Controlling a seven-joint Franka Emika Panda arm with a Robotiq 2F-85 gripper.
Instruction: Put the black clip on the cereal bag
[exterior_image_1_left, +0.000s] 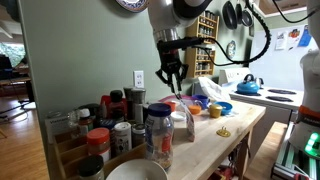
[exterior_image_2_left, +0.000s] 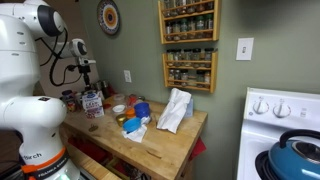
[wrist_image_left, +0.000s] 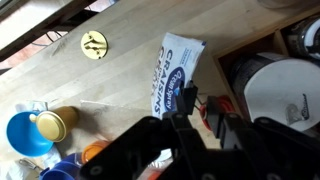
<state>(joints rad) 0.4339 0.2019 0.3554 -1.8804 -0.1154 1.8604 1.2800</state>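
The cereal bag (wrist_image_left: 172, 65) is white with blue lettering and stands on the wooden counter; it also shows in both exterior views (exterior_image_2_left: 175, 110) (exterior_image_1_left: 207, 88). My gripper (wrist_image_left: 200, 103) hangs in the air above the counter, its tips just beside the bag's near end in the wrist view. A small black clip (wrist_image_left: 186, 98) with wire handles sits between the fingertips, and the gripper looks shut on it. The gripper also shows in both exterior views (exterior_image_1_left: 172, 78) (exterior_image_2_left: 88, 72), pointing down; the clip is too small to see there.
A yellow disc (wrist_image_left: 94, 44) and a blue cup (wrist_image_left: 25, 132) lie on the counter (wrist_image_left: 120, 70). A white bowl (wrist_image_left: 275, 90) stands by the bag. Jars and bottles (exterior_image_1_left: 110, 125) crowd one end. A stove with a blue kettle (exterior_image_2_left: 295, 155) adjoins the counter.
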